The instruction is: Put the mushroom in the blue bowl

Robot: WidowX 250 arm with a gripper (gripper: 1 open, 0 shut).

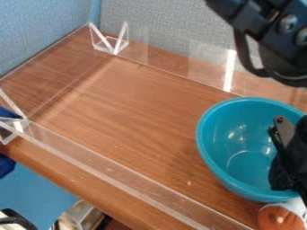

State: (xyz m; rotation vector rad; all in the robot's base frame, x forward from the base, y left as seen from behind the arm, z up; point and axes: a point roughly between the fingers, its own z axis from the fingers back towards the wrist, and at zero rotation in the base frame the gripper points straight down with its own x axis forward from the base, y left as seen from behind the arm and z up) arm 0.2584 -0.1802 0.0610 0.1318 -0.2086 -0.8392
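The black arm (270, 36) enters from the upper right corner and runs down the right edge of the view, ending in the hand (289, 171), which points steeply downward at the lower right, its dark body overlapping the right side of the blue bowl (234, 144). Its fingertips are hard to pick out against the dark housing, but the hand is closed, and whether it pinches anything cannot be told from this angle. The mushroom (279, 217) sits at the bottom right corner, just below the hand and just outside the near rim of the blue bowl, apart from its hollow. Its rounded reddish-brown cap shows, facing upward toward the camera; the stem is partly hidden, so its long axis cannot be read with any certainty. The blue bowl stands upright on the wooden bench (132, 108), mouth open to the top, its glossy inside holding nothing visible. A low clear plastic wall (108, 171) borders the bench on the near and far sides.
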